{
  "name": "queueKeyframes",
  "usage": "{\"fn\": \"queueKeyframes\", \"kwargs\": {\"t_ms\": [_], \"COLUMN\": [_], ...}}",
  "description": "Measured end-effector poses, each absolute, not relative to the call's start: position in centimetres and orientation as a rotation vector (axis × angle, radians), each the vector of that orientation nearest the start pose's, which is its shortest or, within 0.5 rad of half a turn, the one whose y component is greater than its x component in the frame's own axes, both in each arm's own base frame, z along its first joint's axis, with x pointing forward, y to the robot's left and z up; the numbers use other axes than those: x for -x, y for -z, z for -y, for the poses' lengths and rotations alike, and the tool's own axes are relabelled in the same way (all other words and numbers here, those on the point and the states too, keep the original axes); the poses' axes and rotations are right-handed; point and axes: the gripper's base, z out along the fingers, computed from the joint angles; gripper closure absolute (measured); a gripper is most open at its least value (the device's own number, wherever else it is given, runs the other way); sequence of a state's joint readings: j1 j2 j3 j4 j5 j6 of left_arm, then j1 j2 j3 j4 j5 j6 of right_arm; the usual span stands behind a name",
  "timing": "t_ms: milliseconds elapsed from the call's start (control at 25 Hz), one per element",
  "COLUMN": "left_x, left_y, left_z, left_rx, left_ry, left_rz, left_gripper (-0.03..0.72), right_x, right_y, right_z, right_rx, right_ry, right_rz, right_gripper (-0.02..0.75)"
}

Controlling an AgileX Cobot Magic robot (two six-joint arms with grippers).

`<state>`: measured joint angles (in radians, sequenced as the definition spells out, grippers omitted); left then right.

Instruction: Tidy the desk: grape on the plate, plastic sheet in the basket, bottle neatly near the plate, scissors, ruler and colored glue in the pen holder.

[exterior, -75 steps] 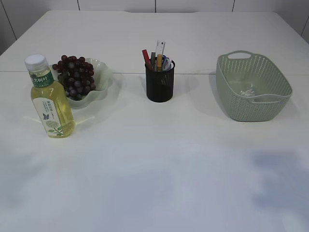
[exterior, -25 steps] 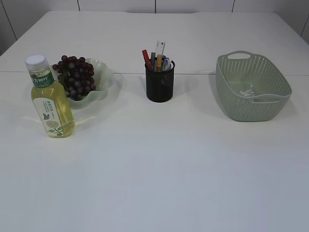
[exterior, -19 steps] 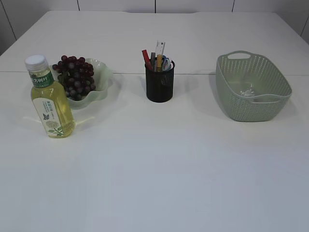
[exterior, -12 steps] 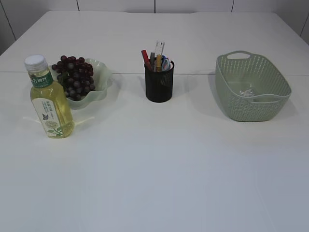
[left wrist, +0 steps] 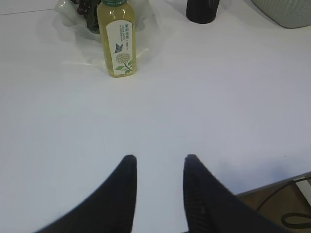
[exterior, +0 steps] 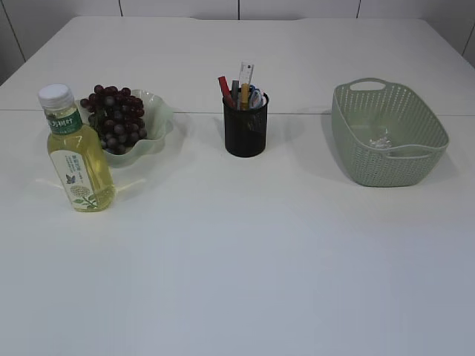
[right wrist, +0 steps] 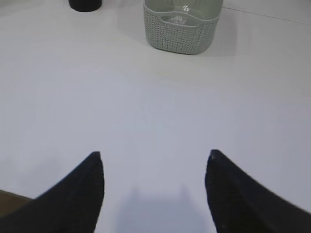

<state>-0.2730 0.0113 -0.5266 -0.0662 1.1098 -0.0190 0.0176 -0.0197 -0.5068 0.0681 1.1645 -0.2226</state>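
Dark grapes (exterior: 115, 119) lie on the pale green plate (exterior: 154, 122) at the back left. The bottle (exterior: 78, 152) of yellow drink stands upright just in front of the plate, also seen in the left wrist view as the bottle (left wrist: 117, 43). The black pen holder (exterior: 246, 127) holds the ruler (exterior: 246, 73) and coloured sticks and handles; scissors and glue are too small to tell apart. A clear plastic sheet (exterior: 382, 139) lies in the green basket (exterior: 415, 159). My left gripper (left wrist: 160, 158) and right gripper (right wrist: 155, 154) are open and empty over the near table edge, both out of the exterior view.
The white table (exterior: 245, 252) stretches bare between the objects and the front edge. In the right wrist view the basket (right wrist: 182, 31) stands far ahead, with the pen holder (right wrist: 85, 5) at the top left. A brown floor strip and cables (left wrist: 291, 213) show beyond the table edge.
Faint shadows that lay on the near part of the table three seconds ago are gone. None of the objects has moved.
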Motion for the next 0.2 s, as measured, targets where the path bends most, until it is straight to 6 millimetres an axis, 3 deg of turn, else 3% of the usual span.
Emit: {"fn": "queueKeyframes", "kwargs": {"t_ms": [200], "left_x": [0.96], "left_y": [-28.09], "left_z": [0.29], "left_rx": [-0.27], "left_ry": [0.258], "left_rz": [-2.069], "left_gripper": [0.449], "right_x": [1.35], "right_y": [-27.09], "right_z": [-0.55], "right_rx": [0.262], "right_ry": [0.04], "right_rz": [-2.103], "right_gripper": [0.225]}}
